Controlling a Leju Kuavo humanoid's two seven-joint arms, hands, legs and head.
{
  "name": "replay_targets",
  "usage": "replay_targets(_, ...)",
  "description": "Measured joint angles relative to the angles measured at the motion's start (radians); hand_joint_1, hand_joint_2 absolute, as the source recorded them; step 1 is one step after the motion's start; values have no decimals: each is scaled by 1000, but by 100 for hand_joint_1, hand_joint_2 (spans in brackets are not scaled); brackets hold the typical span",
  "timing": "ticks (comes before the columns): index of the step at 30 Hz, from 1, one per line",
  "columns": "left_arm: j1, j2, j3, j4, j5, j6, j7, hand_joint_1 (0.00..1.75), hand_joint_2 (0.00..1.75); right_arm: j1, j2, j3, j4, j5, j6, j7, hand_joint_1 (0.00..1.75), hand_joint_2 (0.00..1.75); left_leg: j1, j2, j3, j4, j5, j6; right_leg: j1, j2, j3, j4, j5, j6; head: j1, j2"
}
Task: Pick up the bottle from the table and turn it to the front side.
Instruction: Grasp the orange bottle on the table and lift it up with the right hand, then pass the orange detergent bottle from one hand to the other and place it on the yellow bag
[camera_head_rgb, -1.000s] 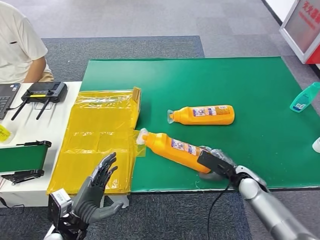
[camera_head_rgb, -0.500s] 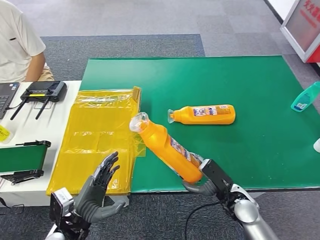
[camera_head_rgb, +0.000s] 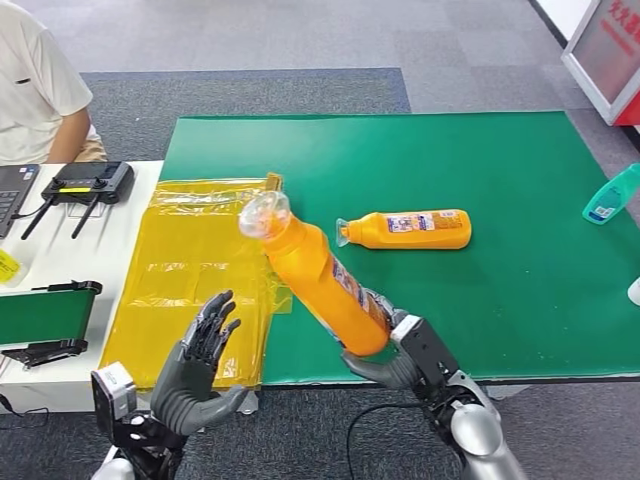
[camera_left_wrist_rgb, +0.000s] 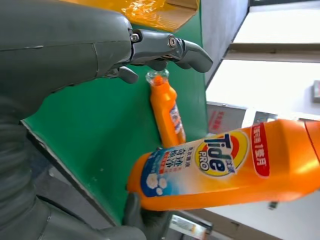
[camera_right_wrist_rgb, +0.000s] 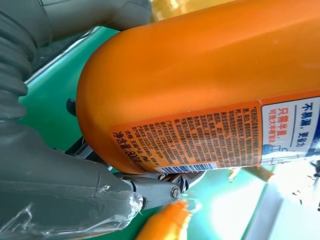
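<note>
Half the job looks done: the right hand (camera_head_rgb: 392, 352) is gripping the base of the orange Tide bottle (camera_head_rgb: 317, 275), holding it tilted above the green surface (camera_head_rgb: 483, 170); turning its front remains, the left hand (camera_head_rgb: 195, 372) hovering spread

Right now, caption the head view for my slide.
Right hand holds an orange bottle tilted above the green mat; left hand open; second bottle lies flat.
</note>
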Motion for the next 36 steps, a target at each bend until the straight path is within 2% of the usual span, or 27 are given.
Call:
replay_targets(7, -19, -43, 25, 0, 29, -32, 12, 0, 175, 29, 47, 36, -51, 64, -24, -20, 175, 175, 0, 0, 0, 0, 0, 0, 0, 0, 0, 0, 0, 0, 0, 0)
replay_targets(16, -44, -82, 0, -6, 42, -50, 26, 0, 175, 56, 68, 103, -57, 135, -53, -56, 175, 175, 0, 0, 0, 0, 0, 0, 0, 0, 0, 0, 0, 0, 0, 0)
replay_targets(24, -80, -87, -61, -8, -9, -27, 40, 0, 175, 56, 72, 156, -51, 193, -77, -46, 175, 175, 0, 0, 0, 0, 0, 0, 0, 0, 0, 0, 0, 0, 0, 0)
replay_targets(32, -108, -82, -86, -4, -74, 8, 57, 0, 175, 53, 72, 199, -19, 246, -105, -43, 175, 175, 0, 0, 0, 0, 0, 0, 0, 0, 0, 0, 0, 0, 0, 0)
replay_targets(36, -116, -77, -95, -2, -89, 8, 57, 175, 175, 53, 72, 225, 3, 273, -117, -38, 175, 175, 0, 0, 0, 0, 0, 0, 0, 0, -1, 0, 0, 0, 0, 0)
